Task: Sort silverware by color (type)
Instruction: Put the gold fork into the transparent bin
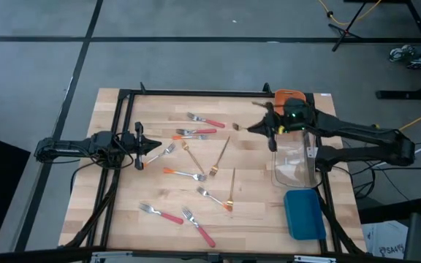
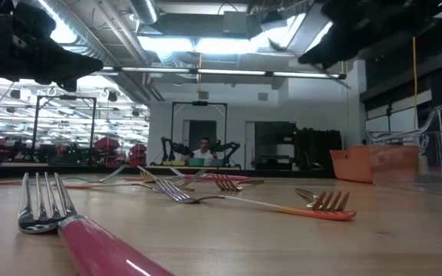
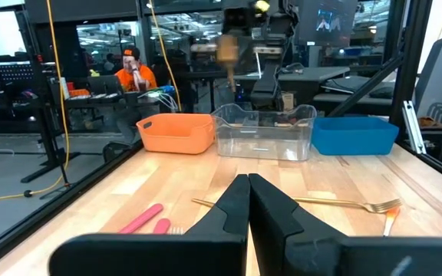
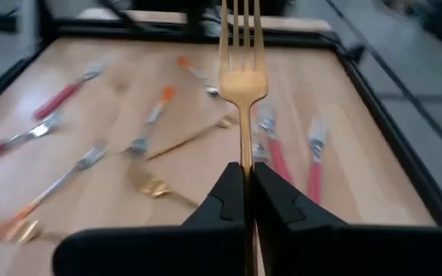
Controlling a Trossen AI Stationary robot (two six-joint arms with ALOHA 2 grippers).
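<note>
Right gripper [image 4: 245, 180] fingers pinch a thin all-gold fork [image 4: 241, 54] near the clear plastic bin [image 1: 296, 164]; next, probably release inside; left gripper [image 1: 154, 147] fingers closed, empty.

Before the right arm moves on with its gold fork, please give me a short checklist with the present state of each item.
1. Right gripper shut on the gold fork: ok.
2. Fork lifted off the table: ok.
3. Clear bin free to receive it: ok, it is open with room inside.
4. Left gripper shut, holding nothing, away from the right arm: ok.
5. Sorting finished: not ok, a pink-handled fork and others lie loose.
</note>
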